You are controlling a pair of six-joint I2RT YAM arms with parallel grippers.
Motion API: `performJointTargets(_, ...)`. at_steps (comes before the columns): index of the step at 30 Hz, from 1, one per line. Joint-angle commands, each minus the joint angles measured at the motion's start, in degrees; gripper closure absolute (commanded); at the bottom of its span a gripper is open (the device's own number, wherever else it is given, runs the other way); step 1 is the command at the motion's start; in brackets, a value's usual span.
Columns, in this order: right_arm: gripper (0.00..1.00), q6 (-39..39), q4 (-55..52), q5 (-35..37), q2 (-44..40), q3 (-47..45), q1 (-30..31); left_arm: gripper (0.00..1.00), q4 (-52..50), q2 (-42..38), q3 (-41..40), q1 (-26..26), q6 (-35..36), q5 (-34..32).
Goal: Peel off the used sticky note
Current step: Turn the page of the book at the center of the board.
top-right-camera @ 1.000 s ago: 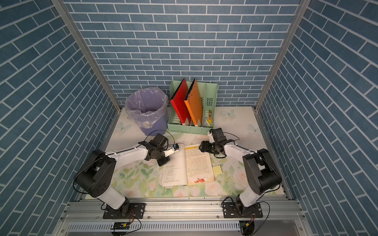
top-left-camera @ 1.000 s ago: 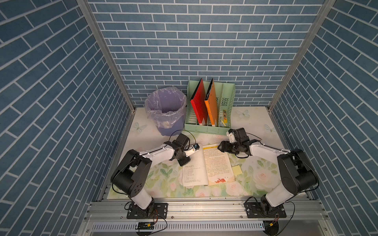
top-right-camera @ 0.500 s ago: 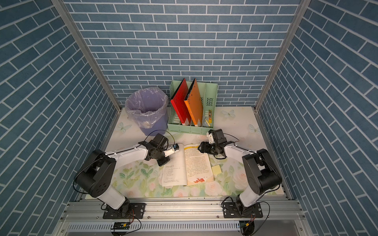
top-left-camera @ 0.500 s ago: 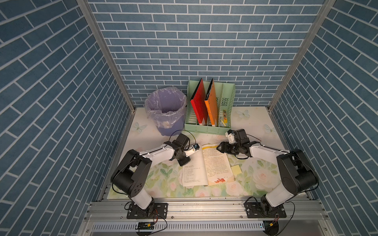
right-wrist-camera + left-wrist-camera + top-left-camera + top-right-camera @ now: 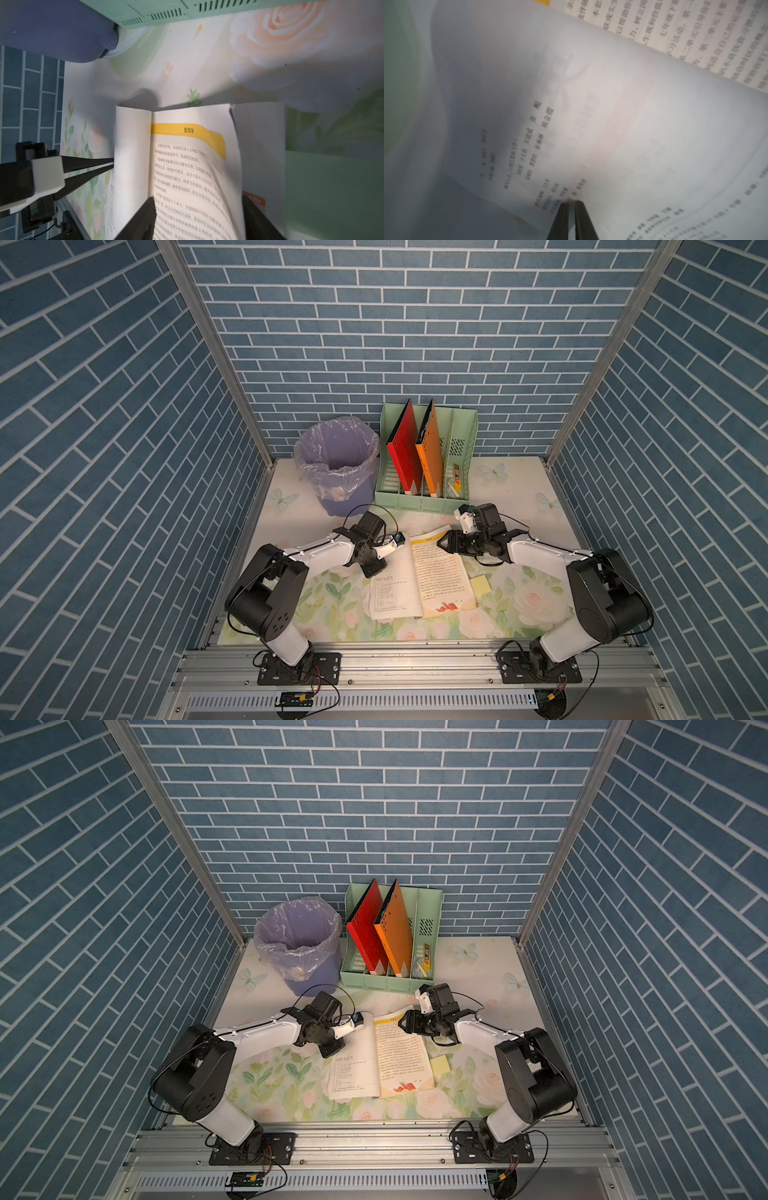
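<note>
Two arms worked the open book (image 5: 440, 572). The left gripper (image 5: 572, 202) was pressed together on the raised edge of a left-hand page (image 5: 571, 104), and the right gripper (image 5: 443, 541) was spread astride the right page's top. The yellow sticky note (image 5: 478, 584) lay untouched on the bench (image 5: 324, 593), just beside the book. Doing this well would likely mean pinching only the note's free edge and peeling slowly toward its glued strip.

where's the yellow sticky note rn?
In both top views the yellow sticky note lies flat on the floral mat, on the robot's right side, just off the right page edge of the open book, between it and the right arm.
</note>
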Motion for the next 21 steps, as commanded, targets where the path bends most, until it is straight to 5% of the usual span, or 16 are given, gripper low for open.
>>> performJointTargets(1, 0.38, 0.3, 0.6, -1.0, 2.6, -0.2, -0.2, 0.87, -0.6, -1.5, -0.5, -0.2, 0.4, 0.2)
performJointTargets(11, 0.84, 0.8, -3.2, -2.5, -2.1, 2.4, 3.8, 0.87, -3.6, -3.5, 2.4, 1.3, 0.2, 2.6)
performJointTargets(21, 0.82, 16.4, -8.0, 12.7, -1.0, 11.2, 18.6, 0.85, -10.5, -9.5, 9.2, 10.8, 0.7, 9.3)
